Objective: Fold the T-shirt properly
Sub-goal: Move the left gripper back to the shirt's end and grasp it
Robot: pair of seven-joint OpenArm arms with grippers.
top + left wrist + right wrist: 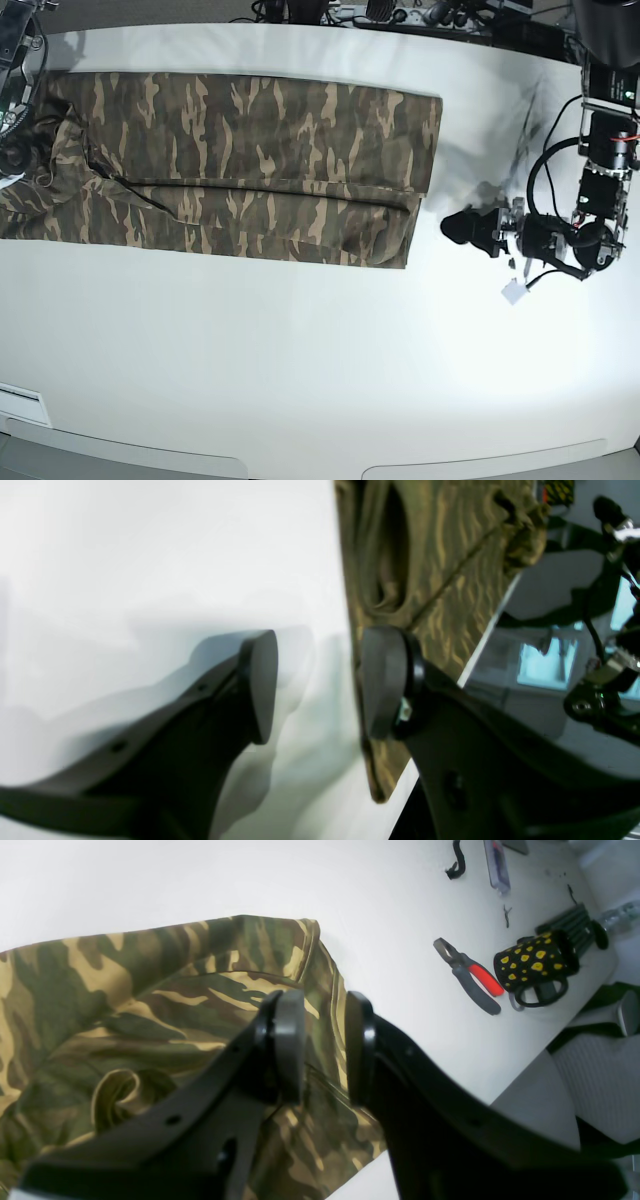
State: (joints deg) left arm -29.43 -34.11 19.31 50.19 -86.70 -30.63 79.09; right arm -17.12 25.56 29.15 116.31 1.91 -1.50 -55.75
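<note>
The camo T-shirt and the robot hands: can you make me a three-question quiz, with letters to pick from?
1. Where does the T-shirt lie?
A. On the white table
B. On the floor
C. In a basket

2. What colour are the spots on the black mug?
A. Pink
B. Yellow
C. Blue

3. How is the left gripper?
A. Clamped on cloth
B. Open, holding nothing
C. Holding the pliers

Answers:
1. A: it lies spread along the white table.
2. B: yellow spots show in the right wrist view.
3. B: its pads stand apart with only table between.
</note>
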